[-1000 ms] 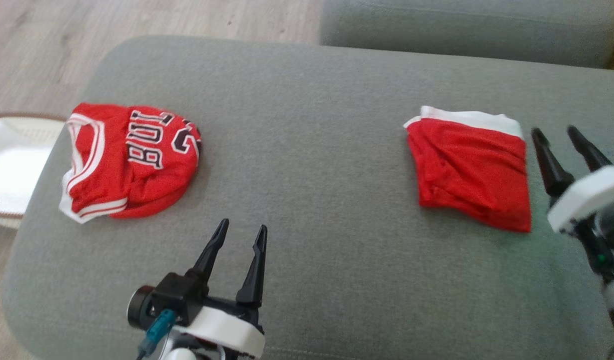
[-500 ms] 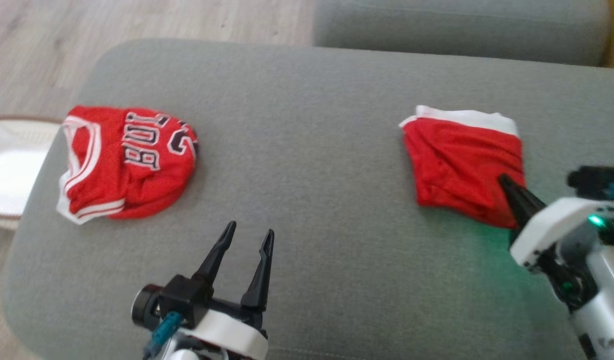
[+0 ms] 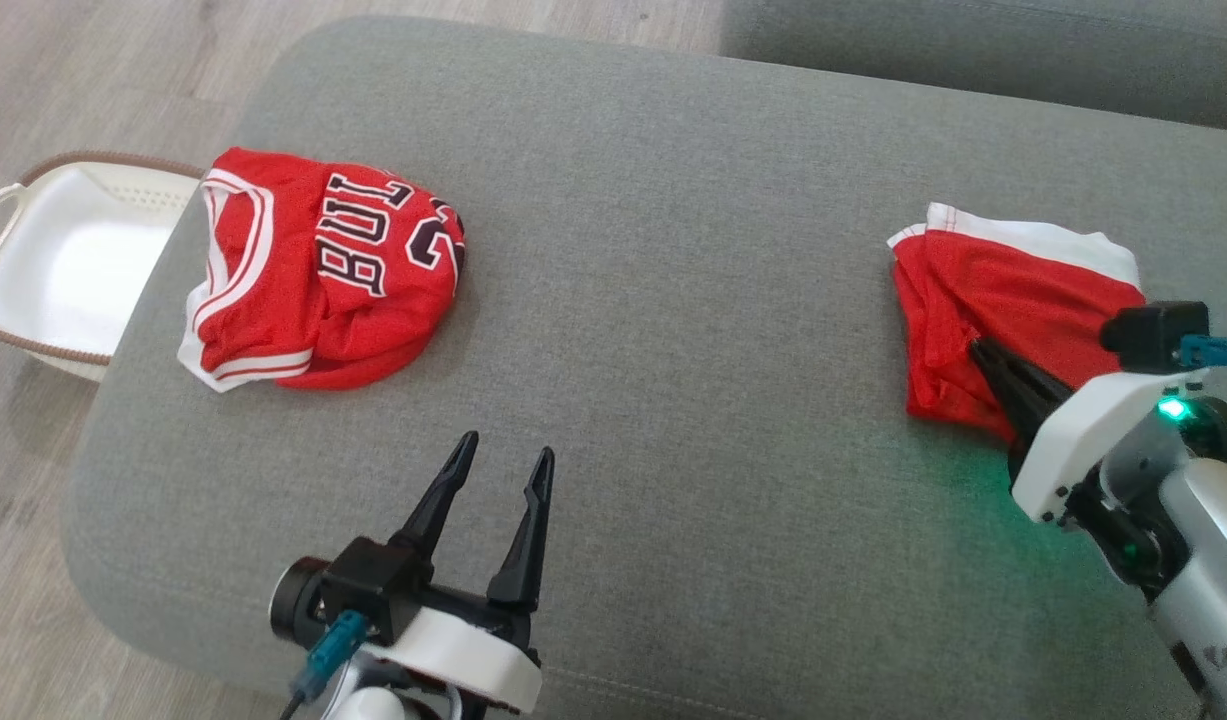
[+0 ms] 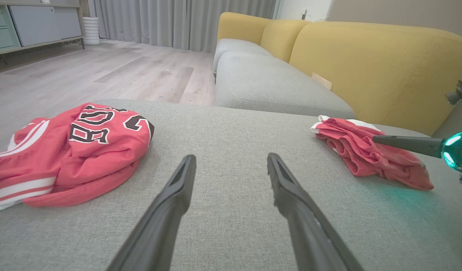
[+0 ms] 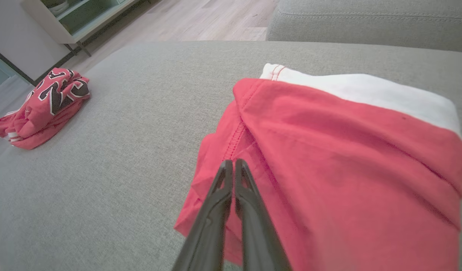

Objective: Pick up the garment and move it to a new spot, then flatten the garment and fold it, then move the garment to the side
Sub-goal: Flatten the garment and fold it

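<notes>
Both jaws of the right gripper are pressed together, apparently pinching a fold of the folded red fabric shorts with white waistband. The shorts' bulk runs toward one o'clock, and they lie at three o'clock on the grey sofa cushion. A second ago these jaws stood apart beside it. Farther off, the left gripper has its jaws apart.

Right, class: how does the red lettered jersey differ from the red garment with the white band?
The red lettered jersey lies in a rounded heap; the red garment with the white band is folded flatter, squarer. The jersey has black letters and striped trim; the banded garment is plain red. Nothing touches the jersey; the shut right gripper pinches the banded garment. Both are red, on the grey fabric cushion.
</notes>
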Tool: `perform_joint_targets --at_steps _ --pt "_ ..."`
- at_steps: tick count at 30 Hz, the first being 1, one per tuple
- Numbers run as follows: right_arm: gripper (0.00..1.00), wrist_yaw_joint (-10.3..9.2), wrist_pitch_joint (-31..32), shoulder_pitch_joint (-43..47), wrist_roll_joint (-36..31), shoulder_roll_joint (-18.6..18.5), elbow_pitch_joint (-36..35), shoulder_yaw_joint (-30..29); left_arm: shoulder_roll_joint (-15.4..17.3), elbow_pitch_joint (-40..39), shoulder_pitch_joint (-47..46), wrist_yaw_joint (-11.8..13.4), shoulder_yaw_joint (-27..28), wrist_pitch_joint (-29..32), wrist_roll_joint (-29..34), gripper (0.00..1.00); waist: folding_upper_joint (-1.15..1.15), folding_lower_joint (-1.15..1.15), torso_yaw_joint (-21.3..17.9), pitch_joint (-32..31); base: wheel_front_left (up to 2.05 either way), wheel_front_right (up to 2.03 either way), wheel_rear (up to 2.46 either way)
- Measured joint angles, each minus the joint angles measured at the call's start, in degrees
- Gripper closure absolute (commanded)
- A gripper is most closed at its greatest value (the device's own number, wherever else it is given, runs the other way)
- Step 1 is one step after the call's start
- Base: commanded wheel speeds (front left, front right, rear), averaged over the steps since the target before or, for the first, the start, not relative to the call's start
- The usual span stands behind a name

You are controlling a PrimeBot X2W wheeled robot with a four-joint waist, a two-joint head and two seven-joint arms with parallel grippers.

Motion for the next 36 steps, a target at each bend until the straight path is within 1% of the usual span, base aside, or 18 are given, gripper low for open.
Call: perform_joint_targets --at_steps 2,3,6,15,16,17,18,21,26,30,33,34,36 --pt "0.04 0.00 -0.7 0.0 0.1 -1.0 -0.4 1.3 0.0 0.0 0.0 0.1 0.1 0.0 0.0 0.00 0.00 0.00 -0.2 0.0 0.00 0.00 0.00" --pt "0.00 0.00 -1.1 0.1 0.1 -1.4 -0.3 1.7 0.0 0.0 0.0 0.1 0.1 0.0 0.0 0.00 0.00 0.00 -0.3 0.0 0.00 0.00 0.00" --pt "0.00 0.00 -2.0 0.0 -0.7 -2.1 1.4 2.8 0.0 0.0 0.0 0.2 0.0 0.0 0.0 0.00 0.00 0.00 -0.3 0.0 0.00 0.00 0.00" --pt "0.00 0.00 -2.3 -2.3 -1.2 -2.2 5.0 7.0 0.0 0.0 0.0 0.4 -0.1 0.0 -0.2 0.00 0.00 0.00 0.9 0.4 0.00 0.00 0.00" --pt "0.32 0.00 -2.3 -2.6 -1.2 -2.2 5.5 7.2 0.0 0.0 0.0 0.4 -0.1 0.0 -0.2 0.00 0.00 0.00 1.1 0.4 0.00 0.00 0.00" --pt "0.75 0.00 -2.3 -2.8 -1.2 -2.2 5.8 7.5 0.0 0.1 0.0 0.4 0.0 0.0 -0.2 0.00 0.00 0.00 1.2 0.4 0.00 0.00 0.00" --pt "1.00 0.00 -2.4 -3.0 -1.2 -2.2 6.1 7.9 0.0 0.1 0.0 0.4 0.0 0.0 -0.3 0.00 0.00 0.00 1.4 0.3 0.00 0.00 0.00" --pt "1.00 0.00 -3.6 -3.0 -0.9 -2.3 6.0 8.6 0.0 0.1 0.0 0.5 0.0 0.0 -0.5 0.00 0.00 0.00 1.5 -0.2 0.00 0.00 0.00" --pt "1.00 0.00 -5.5 -2.9 -0.4 -3.8 4.4 8.7 0.0 0.1 0.0 0.7 0.2 0.0 -0.5 0.00 0.00 0.00 1.3 -0.9 0.00 0.00 0.00" --pt "1.00 0.00 -6.4 -2.1 0.6 -5.1 1.4 8.5 0.0 0.1 0.2 0.7 0.2 0.0 -0.5 0.00 0.00 0.00 0.6 -1.4 0.00 0.00 0.00" --pt "1.00 0.00 -6.3 -0.4 1.0 -5.4 -0.9 8.4 0.0 0.0 0.2 0.7 0.3 0.0 -0.5 0.00 0.00 0.00 -0.1 -1.6 0.00 0.00 0.00" --pt "0.92 0.00 -6.1 0.0 1.0 -5.4 -1.3 8.3 0.0 0.0 0.2 0.7 0.3 0.0 -0.5 0.00 0.00 0.00 -0.3 -1.6 0.00 0.00 0.00" --pt "0.80 0.00 -5.7 0.7 1.0 -5.4 -2.1 7.7 0.0 0.0 0.2 0.6 0.2 0.0 -0.4 0.00 0.00 0.00 -0.7 -1.4 0.00 0.00 0.00"
